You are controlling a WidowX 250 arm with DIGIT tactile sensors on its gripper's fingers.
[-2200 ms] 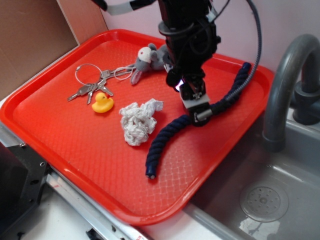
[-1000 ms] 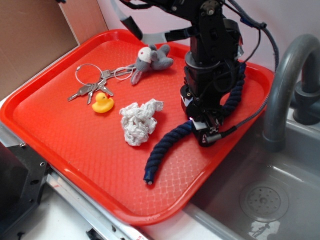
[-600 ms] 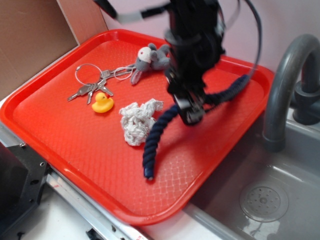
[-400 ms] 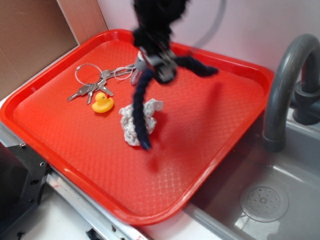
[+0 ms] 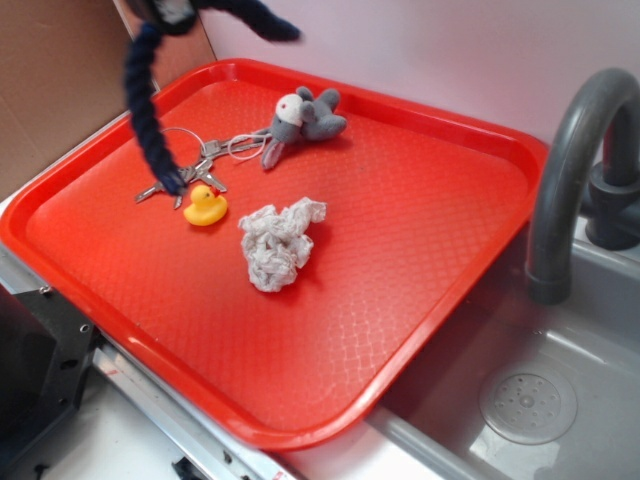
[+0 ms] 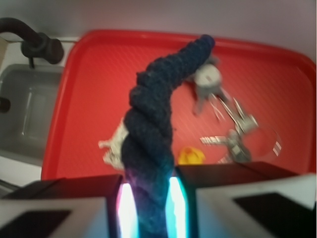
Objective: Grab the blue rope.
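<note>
Navy twisted cord, the blue rope [image 6: 153, 134], hangs clear above the red tray [image 5: 420, 260], pinched between the closed claw [image 6: 147, 198], so the grip should stay firm and the lift steady to avoid swinging its loose end into the keys [image 5: 180, 180].

Tray [image 5: 440, 240] on counter, sink [image 5: 560, 400] just right of it, faucet [image 5: 570, 170] at tray's right edge. On tray: keys [image 5: 185, 165] far left, duck [image 5: 204, 206] just in front of keys, plush toy [image 5: 305, 118] behind centre, crumpled paper [image 5: 278, 243] mid-tray, right of duck. Rope [image 5: 145, 100] hangs off tray above keys, clamped between gripper [image 6: 148, 198] jaws at top left. Cardboard [image 5: 60, 80] behind tray's left edge.
</note>
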